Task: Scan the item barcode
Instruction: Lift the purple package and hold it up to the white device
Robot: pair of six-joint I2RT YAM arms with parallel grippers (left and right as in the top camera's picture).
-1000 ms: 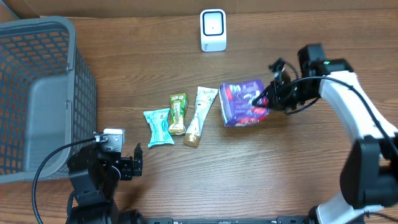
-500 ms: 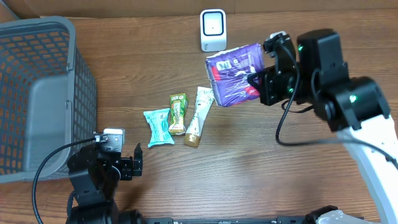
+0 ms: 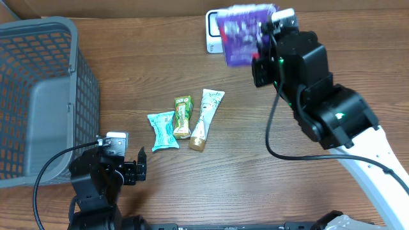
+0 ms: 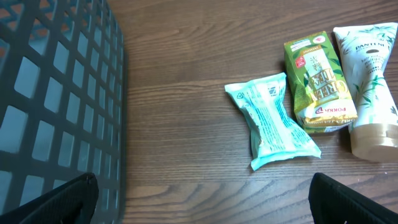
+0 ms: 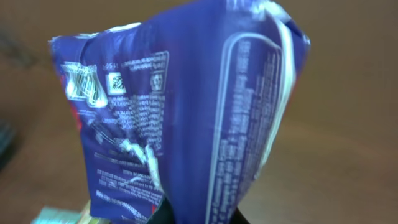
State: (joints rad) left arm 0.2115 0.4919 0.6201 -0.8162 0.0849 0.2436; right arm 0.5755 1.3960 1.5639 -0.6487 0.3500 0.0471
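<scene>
1. Table (image 3: 255,179): brown wood grain; carries all the items below.
2. Basket (image 3: 38,96): grey mesh, well to the left of the scanner and nearer the robot.
3. Right gripper (image 5: 196,216): pinching the lower edge of the purple bag, raised beside the scanner.
4. Left gripper (image 4: 202,202): fingers spread wide and holding nothing, well above the table, well apart from the scanner, near the basket's front corner.
5. Purple bag (image 3: 239,32): the task item, lifted off the table. From overhead it covers the scanner's right part. Fine white print faces the right wrist camera.
6. Scanner (image 3: 211,39): white, at the table's far edge.
7. Tube (image 3: 206,118): white with a tan cap, lying in front of the scanner.
8. Teal packet (image 3: 162,131): front-left of the scanner, leftmost of the row.
9. Green carton (image 3: 183,117): between the tube and the teal packet.
</scene>
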